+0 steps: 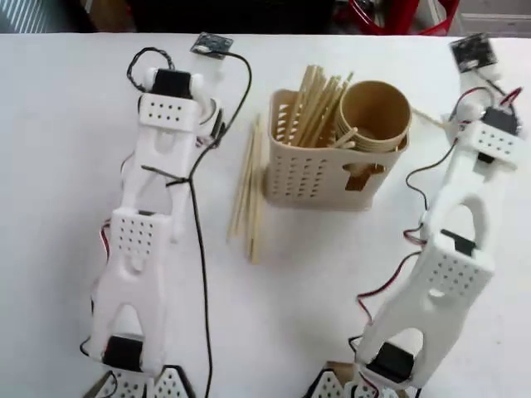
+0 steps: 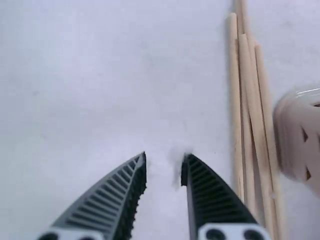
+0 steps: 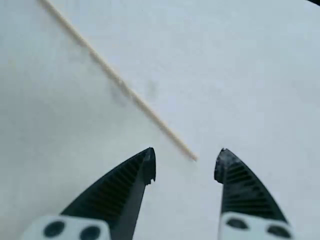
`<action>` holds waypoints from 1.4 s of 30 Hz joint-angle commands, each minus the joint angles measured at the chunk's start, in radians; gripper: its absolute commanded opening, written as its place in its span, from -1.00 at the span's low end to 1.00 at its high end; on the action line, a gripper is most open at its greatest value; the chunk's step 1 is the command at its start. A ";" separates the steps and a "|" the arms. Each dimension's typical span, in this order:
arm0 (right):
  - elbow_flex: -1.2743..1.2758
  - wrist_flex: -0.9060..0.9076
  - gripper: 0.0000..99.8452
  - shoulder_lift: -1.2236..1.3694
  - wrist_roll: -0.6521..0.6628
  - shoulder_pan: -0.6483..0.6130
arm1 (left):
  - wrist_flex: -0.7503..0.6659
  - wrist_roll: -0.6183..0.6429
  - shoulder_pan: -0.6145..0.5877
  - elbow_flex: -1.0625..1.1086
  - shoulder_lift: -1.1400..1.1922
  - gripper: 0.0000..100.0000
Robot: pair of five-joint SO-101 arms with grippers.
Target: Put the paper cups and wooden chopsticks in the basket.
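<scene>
- Basket: perforated cream basket, upright on the white table, just above the centre of the high view.
- Paper cups: a nested stack standing in the right half of the basket, mouth upward; judged already stowed.
- Stowed chopsticks: a sheaf leaning in the left half of the basket, ends fanning above its rim.
- Loose chopsticks: a bundle lying flat on the table just left of the basket, running roughly top to bottom of the frame.
- Single chopstick: lies alone on bare table; in the high view it sits right of the basket, toward the arm at the right edge.
- Left gripper: jaws parted by a narrow gap, nothing between them, over bare table beside the loose chopsticks and not touching them.
- Right gripper: jaws spread wider and empty; the single chopstick's end lies close to the gap between them.
- Step in hand (judged): collecting the chopsticks that remain on the table.
- Technique:
  - Widen the left jaws before shifting over the bundle.
  - Straddle the sticks across their length, near mid-length, so that they lift level.
  - Press the tips fully to the table before closing, since thin sticks slip under a high grip.
  - Enter the basket end-first, clear of the cups.
</scene>
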 commanded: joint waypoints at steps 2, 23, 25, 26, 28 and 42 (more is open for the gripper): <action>-0.011 -0.329 -0.60 0.203 0.011 -0.019 | -0.002 0.014 -0.005 -0.032 -0.008 -0.74; -0.012 -0.208 -0.96 0.352 0.127 -0.018 | -0.002 0.015 -0.007 -0.043 0.047 -0.74; -0.012 -0.133 -0.96 0.351 0.143 -0.007 | -0.002 0.015 -0.007 -0.043 0.047 -0.74; -0.018 -0.094 -0.96 0.351 0.141 -0.001 | -0.002 0.015 -0.007 -0.043 0.047 -0.74; -0.058 0.002 -0.97 0.351 0.140 0.025 | -0.002 0.015 -0.007 -0.043 0.047 -0.74; -0.632 0.484 -0.80 0.363 0.137 0.090 | -0.015 0.015 -0.007 -0.043 0.056 -0.74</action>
